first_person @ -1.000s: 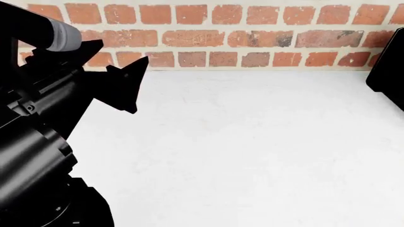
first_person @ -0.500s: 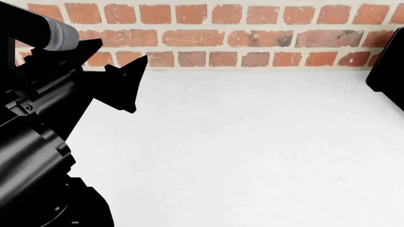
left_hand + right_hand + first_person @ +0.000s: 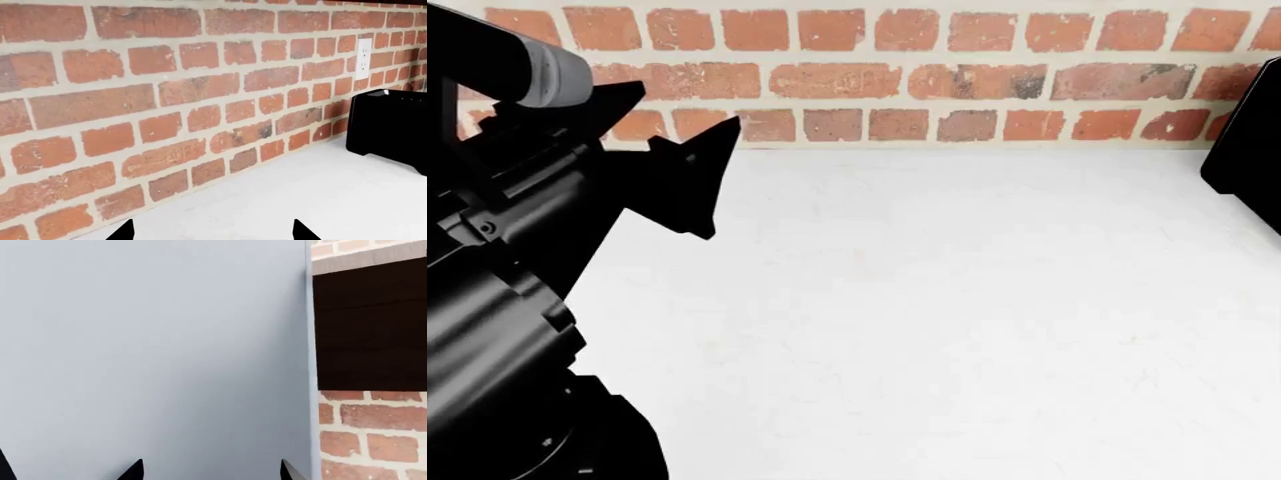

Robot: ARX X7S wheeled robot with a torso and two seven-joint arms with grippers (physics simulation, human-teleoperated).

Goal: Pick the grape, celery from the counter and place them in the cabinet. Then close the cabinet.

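Observation:
The grape and the celery are out of view in every frame. The white counter (image 3: 961, 300) lies bare in front of me, and it also shows in the left wrist view (image 3: 300, 200). My left gripper (image 3: 687, 108) is open and empty, held above the counter's left side near the brick wall; its tips show in the left wrist view (image 3: 212, 232). My right gripper (image 3: 212, 471) is open and empty, facing a pale grey-blue cabinet door (image 3: 153, 350). Beside the door's edge is a dark cabinet opening (image 3: 370, 325). The right gripper is outside the head view.
A black toaster-like appliance (image 3: 1244, 160) stands at the counter's right end, also seen in the left wrist view (image 3: 390, 127). A red brick wall (image 3: 961, 70) backs the counter, with a white outlet (image 3: 364, 57) above the appliance.

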